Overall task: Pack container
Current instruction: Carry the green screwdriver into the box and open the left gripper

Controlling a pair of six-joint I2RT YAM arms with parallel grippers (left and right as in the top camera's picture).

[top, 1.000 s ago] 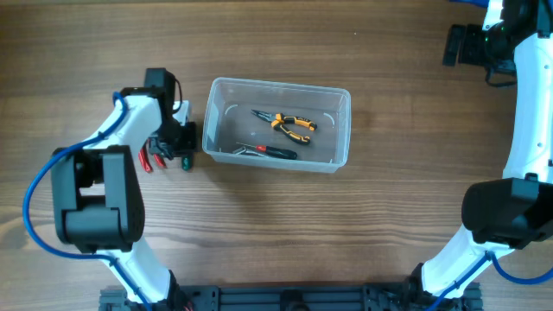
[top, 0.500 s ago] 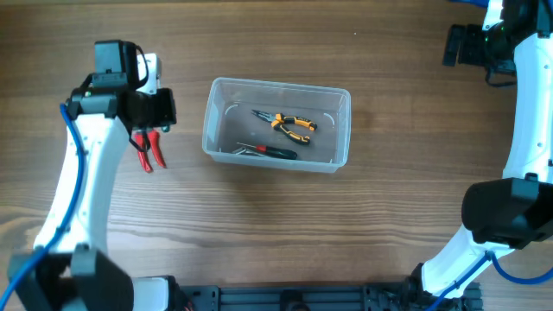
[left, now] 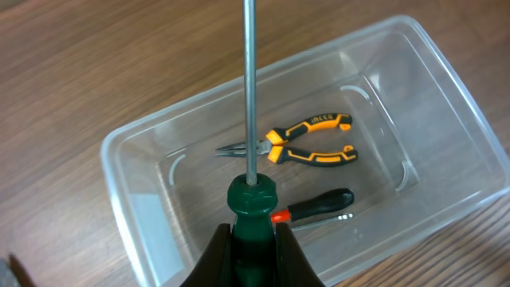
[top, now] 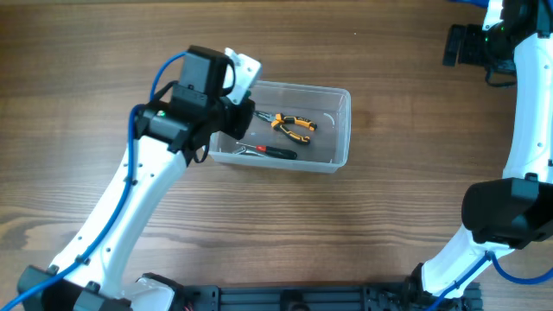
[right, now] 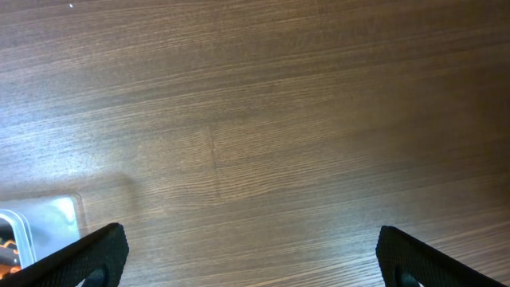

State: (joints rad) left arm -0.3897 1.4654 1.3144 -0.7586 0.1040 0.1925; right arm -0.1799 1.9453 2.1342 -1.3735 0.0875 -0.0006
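Two fingers of the left gripper (left: 253,243) clamped a green-handled screwdriver (left: 252,198) above the clear container (left: 446,96) at mid-table, which held orange-handled pliers (left: 307,148) and a black-handled tool (left: 319,204). The right gripper (right: 251,253) gaped wide over the wooden table (right: 255,119).

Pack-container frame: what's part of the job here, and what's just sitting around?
In the job:
- container
- green-handled screwdriver, gripped by the left hand over the container's left end
- orange pliers and black-handled tool, both inside it

Not in it:
- right hand, open, far off over the wooden table
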